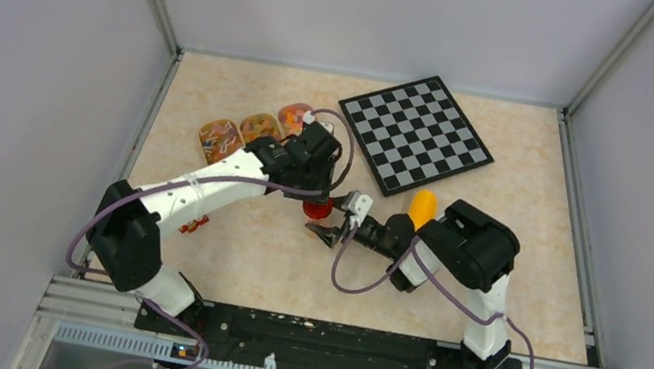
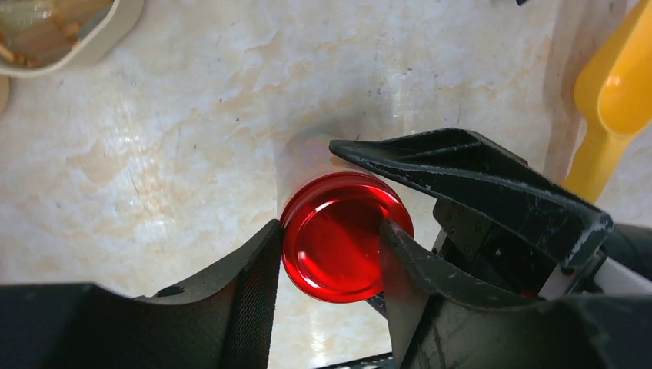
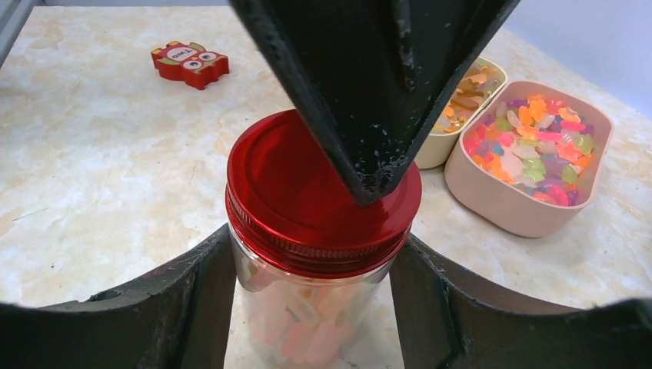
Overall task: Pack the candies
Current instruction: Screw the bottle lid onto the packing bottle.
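Note:
A small clear jar (image 3: 307,307) with a red lid (image 3: 307,184) stands on the table and holds pink and orange candies. My right gripper (image 3: 311,254) is shut on the jar's body, one finger on each side. My left gripper (image 2: 329,231) comes from above and is part open over the red lid (image 2: 338,238). In the top view both grippers meet at the lid (image 1: 316,209) in the middle of the table. More loose candies (image 3: 538,142) fill a beige tray (image 3: 507,207) to the right of the jar.
Three candy trays (image 1: 259,125) sit at the back left. A yellow-orange scoop (image 1: 423,207) lies by the right arm. A chessboard (image 1: 415,134) lies at the back right. A red toy block (image 3: 190,63) lies at the left.

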`<state>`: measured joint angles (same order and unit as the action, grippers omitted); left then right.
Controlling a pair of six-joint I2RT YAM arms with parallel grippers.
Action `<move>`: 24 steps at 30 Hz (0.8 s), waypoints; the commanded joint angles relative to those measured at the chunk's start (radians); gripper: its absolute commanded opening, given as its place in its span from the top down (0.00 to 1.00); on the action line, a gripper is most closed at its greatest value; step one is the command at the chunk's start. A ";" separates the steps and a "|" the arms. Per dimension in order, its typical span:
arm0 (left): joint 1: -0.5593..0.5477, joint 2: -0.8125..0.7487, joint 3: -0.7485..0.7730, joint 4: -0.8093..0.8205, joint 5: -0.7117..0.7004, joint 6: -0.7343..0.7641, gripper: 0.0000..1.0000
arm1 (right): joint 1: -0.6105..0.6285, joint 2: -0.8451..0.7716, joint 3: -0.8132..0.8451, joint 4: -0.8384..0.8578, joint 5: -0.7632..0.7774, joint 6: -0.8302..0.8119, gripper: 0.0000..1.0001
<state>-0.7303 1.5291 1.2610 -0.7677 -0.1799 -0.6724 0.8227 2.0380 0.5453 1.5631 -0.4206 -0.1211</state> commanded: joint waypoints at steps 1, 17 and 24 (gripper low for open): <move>-0.009 0.007 -0.084 0.196 0.189 0.290 0.47 | 0.001 0.039 -0.013 0.158 -0.088 -0.052 0.55; -0.001 0.047 0.155 0.074 0.189 0.293 0.01 | 0.000 0.041 -0.010 0.157 -0.093 -0.049 0.55; 0.009 0.050 0.264 -0.099 0.069 0.137 0.01 | 0.000 0.042 -0.014 0.158 -0.090 -0.050 0.55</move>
<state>-0.7177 1.6058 1.4452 -0.8314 -0.0875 -0.3931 0.8135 2.0380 0.5491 1.5635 -0.4778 -0.1555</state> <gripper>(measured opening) 0.985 0.632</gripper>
